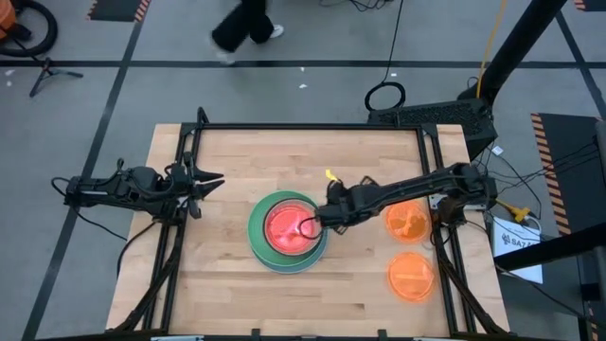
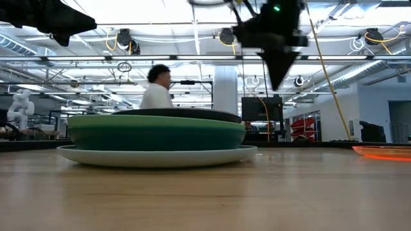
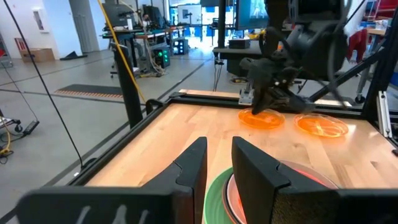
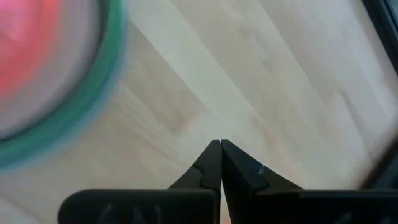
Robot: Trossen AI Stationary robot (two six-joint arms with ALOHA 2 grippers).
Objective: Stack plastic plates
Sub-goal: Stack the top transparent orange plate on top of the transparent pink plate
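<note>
A stack of plastic plates (image 1: 289,230) sits mid-table, a red-orange plate (image 1: 287,227) on top with green and teal rims showing around it. In the low view the stack (image 2: 154,131) rests on a wide pale bottom plate. My right gripper (image 1: 327,216) hangs shut and empty just past the stack's right rim, raised well above the table (image 2: 277,83); its wrist view (image 4: 219,146) looks down on bare wood beside the teal rim (image 4: 93,93). My left gripper (image 1: 210,182) waits open at the table's left side, pointing toward the stack (image 3: 219,168).
Two small translucent orange plates (image 1: 409,221) (image 1: 411,276) lie flat near the table's right edge, one nearer the front, behind and under the right arm. Black frame rails run along the table's edges. A person (image 1: 241,24) walks on the floor beyond the far edge.
</note>
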